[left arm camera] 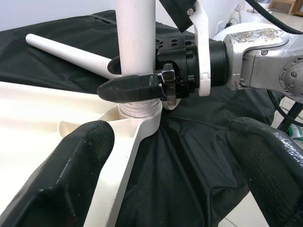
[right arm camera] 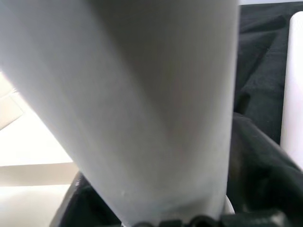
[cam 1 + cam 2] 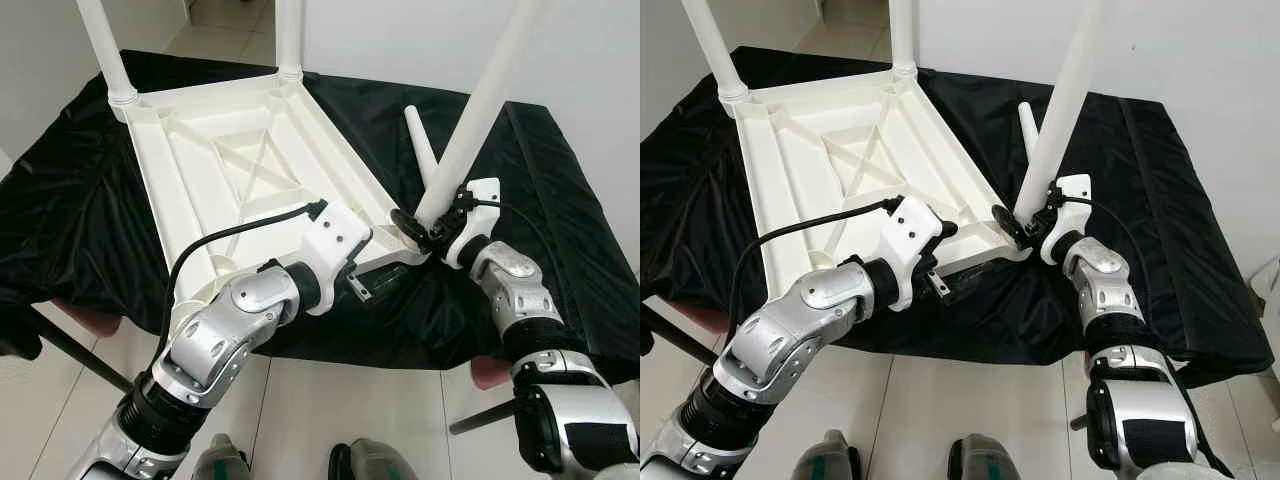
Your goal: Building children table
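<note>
Right gripper (image 1: 142, 78) is clamped around the base of a white leg (image 3: 487, 100), right where it goes into the near right corner socket of the tabletop (image 3: 225, 170). The leg leans a bit to the right as it goes up. Left gripper (image 3: 372, 282) sits just beside the tabletop's near edge, fingers (image 1: 71, 175) spread wide and holding nothing, pointed at that same corner. The tabletop lies upside down on a black cloth (image 3: 60, 200), ribs up. Two legs (image 3: 105, 45) already stand in the far corners. A fourth leg (image 3: 421, 150) lies loose on the cloth just behind the right gripper. Pale tile floor (image 3: 330, 400) below.
</note>
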Robot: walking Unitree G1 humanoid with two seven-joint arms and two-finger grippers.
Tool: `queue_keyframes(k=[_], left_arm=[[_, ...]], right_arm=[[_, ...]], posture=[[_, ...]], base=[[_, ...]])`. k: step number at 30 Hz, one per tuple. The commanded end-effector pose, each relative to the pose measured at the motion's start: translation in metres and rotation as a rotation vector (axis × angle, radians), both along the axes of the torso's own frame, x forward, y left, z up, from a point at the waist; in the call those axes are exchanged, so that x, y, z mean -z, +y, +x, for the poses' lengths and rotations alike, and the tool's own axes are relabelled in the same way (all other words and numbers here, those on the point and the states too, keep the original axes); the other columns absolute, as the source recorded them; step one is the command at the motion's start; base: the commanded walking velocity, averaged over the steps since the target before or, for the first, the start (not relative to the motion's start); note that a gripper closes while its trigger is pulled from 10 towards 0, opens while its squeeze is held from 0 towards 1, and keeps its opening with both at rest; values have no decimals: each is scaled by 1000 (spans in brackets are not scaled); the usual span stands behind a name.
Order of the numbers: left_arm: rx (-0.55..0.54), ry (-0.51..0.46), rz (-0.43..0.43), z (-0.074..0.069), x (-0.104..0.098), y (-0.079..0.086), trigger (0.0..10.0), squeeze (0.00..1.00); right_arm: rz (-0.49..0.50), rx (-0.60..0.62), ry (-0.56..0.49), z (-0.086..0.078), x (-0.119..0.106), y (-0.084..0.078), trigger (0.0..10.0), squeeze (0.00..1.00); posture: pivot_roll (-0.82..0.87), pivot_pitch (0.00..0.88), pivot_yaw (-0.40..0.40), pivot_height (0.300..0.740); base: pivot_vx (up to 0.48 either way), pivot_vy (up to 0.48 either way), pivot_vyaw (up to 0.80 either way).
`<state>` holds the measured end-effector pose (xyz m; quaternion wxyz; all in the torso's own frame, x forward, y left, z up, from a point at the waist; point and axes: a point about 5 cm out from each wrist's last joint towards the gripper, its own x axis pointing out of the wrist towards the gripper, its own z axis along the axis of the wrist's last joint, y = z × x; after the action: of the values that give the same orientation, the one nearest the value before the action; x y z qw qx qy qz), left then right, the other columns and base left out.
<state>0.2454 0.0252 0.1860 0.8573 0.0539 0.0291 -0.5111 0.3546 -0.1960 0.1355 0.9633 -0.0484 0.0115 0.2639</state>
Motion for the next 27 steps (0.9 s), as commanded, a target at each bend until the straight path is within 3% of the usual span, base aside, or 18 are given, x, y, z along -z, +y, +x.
queue_keyframes(k=[1,9,10,15,16,18,27], left_arm=[[35,3,8,-1,0,-1,10000,0],[39,5,10,-2,0,-1,10000,0],[39,5,10,-2,0,-1,10000,0],[39,8,11,-3,0,0,10000,0],[38,10,11,-4,1,0,10000,0],[38,10,11,-4,1,0,10000,0],[43,16,11,-5,2,0,10000,0]], right_arm=[[-9,-7,-6,1,-1,-3,0,0],[2,-11,-21,1,-2,-4,0,0],[5,-4,-19,1,-1,-4,10000,0],[29,47,-9,2,0,-4,10000,0],[25,123,10,3,4,-3,10000,0],[23,146,15,3,6,-2,10000,0],[94,224,-8,-2,7,17,10000,0]], posture=[[-43,26,-35,740],[-44,29,-31,740],[-44,29,-31,740],[-41,32,-33,740],[-42,33,-32,740],[-42,33,-32,740],[-47,37,-25,740]], base=[[0,0,0],[0,0,0],[0,0,0],[0,0,0],[0,0,0],[0,0,0],[0,0,0]])
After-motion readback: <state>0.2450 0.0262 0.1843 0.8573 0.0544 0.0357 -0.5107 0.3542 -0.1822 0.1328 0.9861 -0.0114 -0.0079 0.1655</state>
